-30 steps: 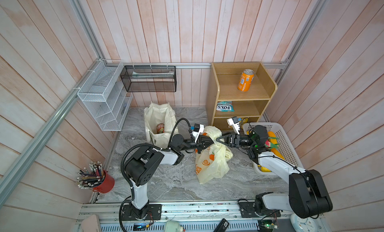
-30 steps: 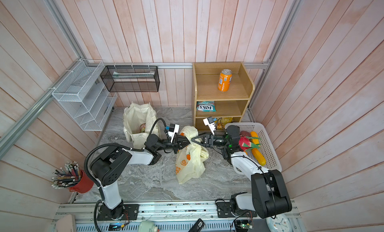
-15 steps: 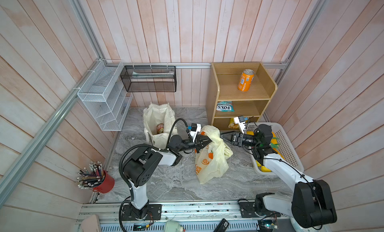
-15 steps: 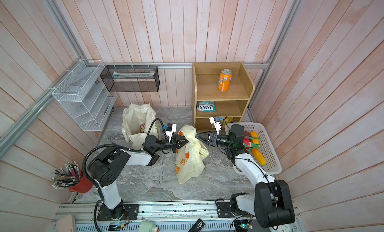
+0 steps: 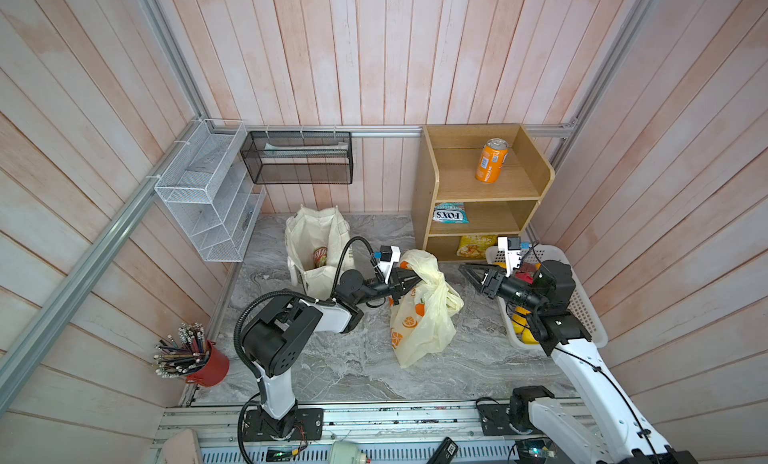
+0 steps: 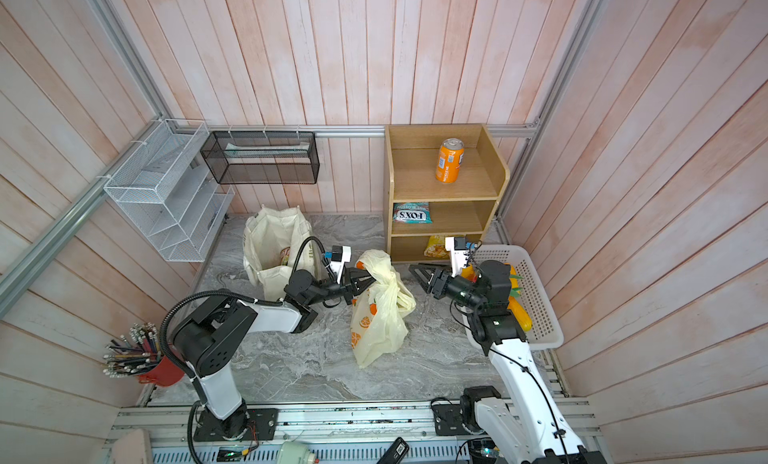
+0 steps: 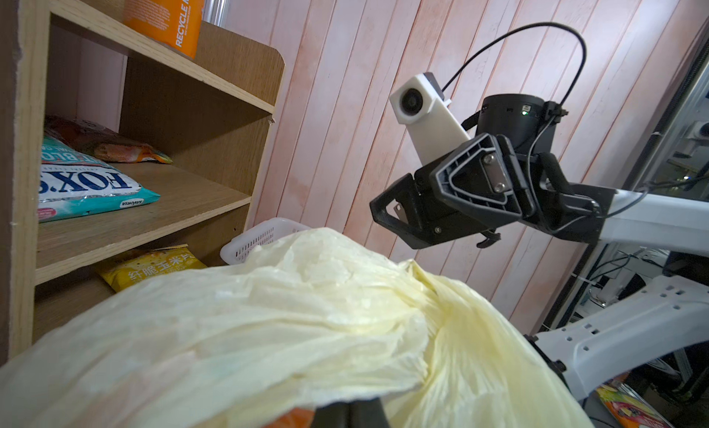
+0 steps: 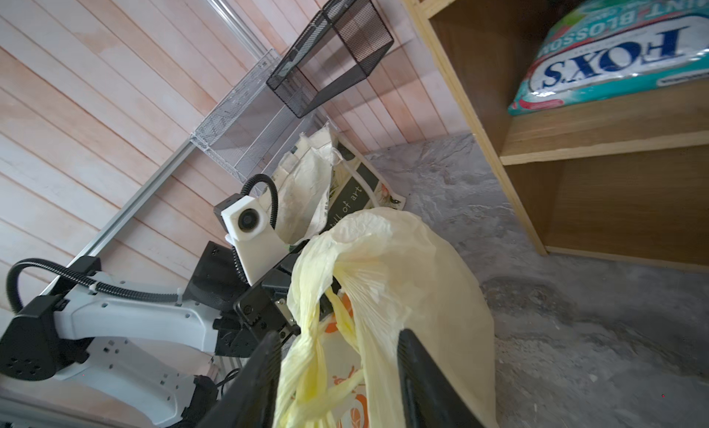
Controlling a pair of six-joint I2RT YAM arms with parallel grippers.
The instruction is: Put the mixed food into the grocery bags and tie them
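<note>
A cream plastic grocery bag (image 5: 419, 320) (image 6: 376, 316) printed with oranges stands mid-floor, its handles twisted together at the top. My left gripper (image 5: 415, 279) (image 6: 371, 279) is shut on the bag's top; in the left wrist view its dark fingers (image 7: 349, 414) are closed under the plastic (image 7: 268, 322). My right gripper (image 5: 467, 277) (image 6: 417, 277) is open, a short gap right of the bag, holding nothing. The right wrist view shows its fingers apart (image 8: 339, 368) with the bag (image 8: 403, 276) beyond. The canvas tote (image 5: 316, 237) (image 8: 307, 184) stands open behind, a can (image 5: 320, 258) inside.
A wooden shelf (image 5: 424, 216) at the back right holds an orange can (image 5: 491, 160), a FOX'S packet (image 5: 450, 213) and a yellow snack packet (image 5: 478, 245). A white basket (image 5: 582, 299) with toy fruits (image 5: 519, 316) lies under my right arm. A red pencil cup (image 5: 208, 364) stands front left.
My right arm has drawn back to the right, away from the plastic bag, with its jaws slightly wider. My left gripper has kept its hold on the bag's top.
</note>
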